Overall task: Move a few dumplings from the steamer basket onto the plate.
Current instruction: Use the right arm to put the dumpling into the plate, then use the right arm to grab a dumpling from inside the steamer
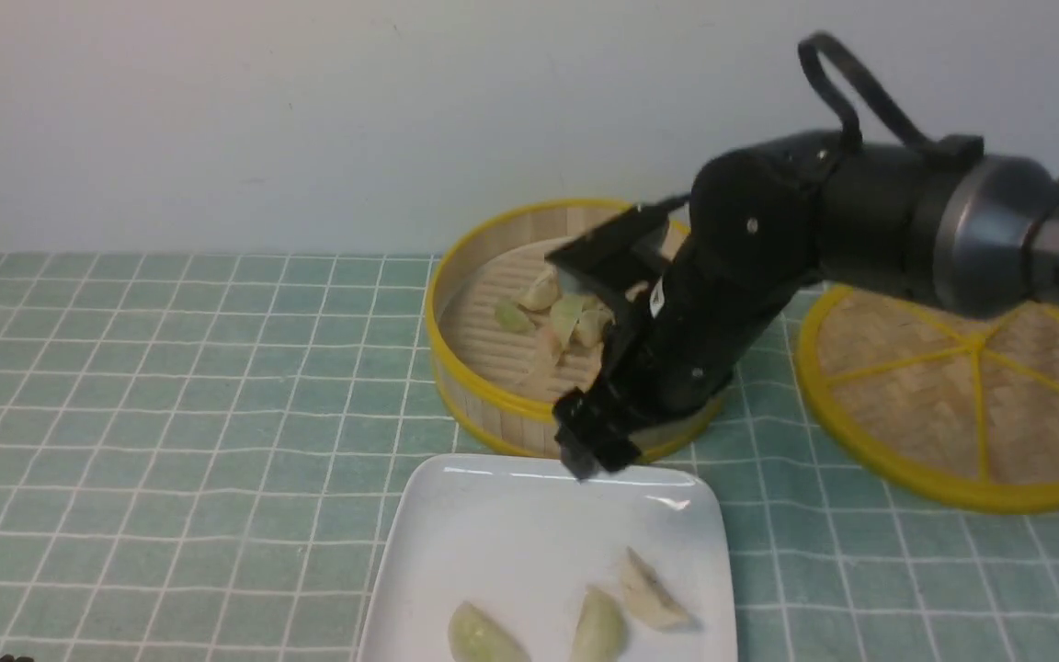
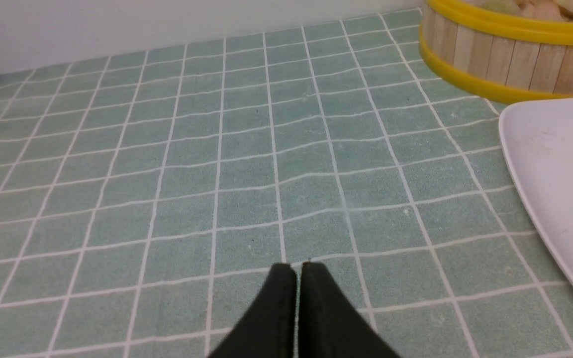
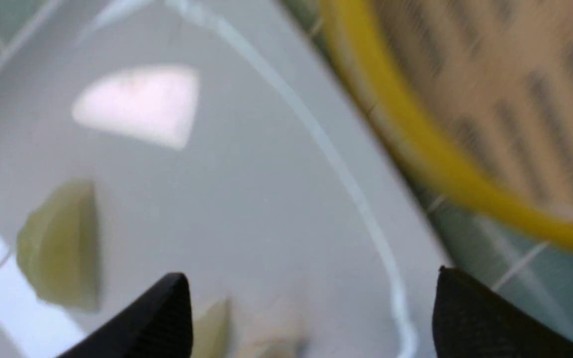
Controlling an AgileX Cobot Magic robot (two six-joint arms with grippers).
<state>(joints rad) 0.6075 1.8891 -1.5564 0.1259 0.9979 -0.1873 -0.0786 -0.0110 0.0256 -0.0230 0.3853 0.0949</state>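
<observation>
While the spread black right gripper [image 3: 311, 311] hangs over the far part of the glossy white square plate [image 1: 539, 542], its fingers well apart, three small crescent-shaped toy dumplings [image 1: 598, 625], two pale green and one cream, lie on the plate. Behind the plate sits the round yellow-rimmed bamboo steamer basket [image 1: 493, 391], more dumplings clustered inside. Left of the plate, the black left gripper [image 2: 298, 268] has its tips pressed together.
</observation>
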